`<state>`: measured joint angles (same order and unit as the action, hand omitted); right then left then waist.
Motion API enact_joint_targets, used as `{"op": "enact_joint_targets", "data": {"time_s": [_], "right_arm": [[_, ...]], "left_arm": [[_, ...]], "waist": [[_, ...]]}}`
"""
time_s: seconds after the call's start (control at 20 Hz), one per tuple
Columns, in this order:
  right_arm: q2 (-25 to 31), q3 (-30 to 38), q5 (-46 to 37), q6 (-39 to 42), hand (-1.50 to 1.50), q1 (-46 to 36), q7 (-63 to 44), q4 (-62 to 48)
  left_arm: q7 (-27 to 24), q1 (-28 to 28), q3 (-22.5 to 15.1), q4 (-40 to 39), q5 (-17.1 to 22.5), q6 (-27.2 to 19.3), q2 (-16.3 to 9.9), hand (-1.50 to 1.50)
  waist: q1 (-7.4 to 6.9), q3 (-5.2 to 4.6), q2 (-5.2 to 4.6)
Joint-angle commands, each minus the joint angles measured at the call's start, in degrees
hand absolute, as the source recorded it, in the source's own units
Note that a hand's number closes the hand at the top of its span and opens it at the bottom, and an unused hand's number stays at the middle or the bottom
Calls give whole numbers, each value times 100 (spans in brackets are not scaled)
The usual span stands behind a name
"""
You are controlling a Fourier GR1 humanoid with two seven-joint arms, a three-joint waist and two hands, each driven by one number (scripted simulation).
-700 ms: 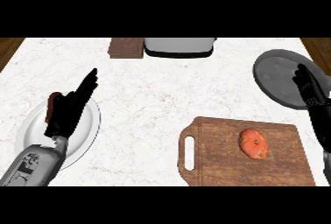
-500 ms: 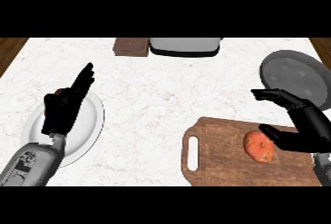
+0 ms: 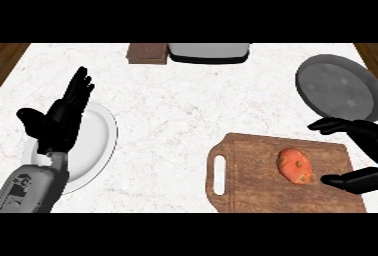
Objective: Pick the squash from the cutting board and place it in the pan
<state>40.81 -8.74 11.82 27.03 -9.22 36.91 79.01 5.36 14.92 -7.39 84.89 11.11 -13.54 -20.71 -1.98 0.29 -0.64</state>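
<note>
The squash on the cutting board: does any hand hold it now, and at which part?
Nothing is held. The right hand is open beside the squash, apart from it; the left hand rests open.

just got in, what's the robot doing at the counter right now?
The right hand is open beside the orange squash, fingers and thumb spread on either side of it but not closed on it. The squash lies on the brown wooden cutting board, not yet picked up. The round dark grey pan it is meant for sits behind the board at the counter's right. The left hand rests open, fingers up, over the white plate at the left.
</note>
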Motion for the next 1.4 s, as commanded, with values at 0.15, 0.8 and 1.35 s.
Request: {"op": "enact_joint_targets", "data": {"time_s": [0.15,0.8,1.35], "right_arm": [[1497,621,-507,1136,-150,-584,1868,-1168],[2145,-252,-1427,745,-150,-2031,973,-459],[2063,-851,-1073,1210,-150,-1964,684,321]], "left_arm": [[-348,27,15,-259,-108,-109,251,0],[-264,-50,286,-205,-15,202,75,0],[-276,-6,419,-391,-155,155,148,0]], "waist": [[93,-11,-4],[76,-32,55],[265,-33,70]]}}
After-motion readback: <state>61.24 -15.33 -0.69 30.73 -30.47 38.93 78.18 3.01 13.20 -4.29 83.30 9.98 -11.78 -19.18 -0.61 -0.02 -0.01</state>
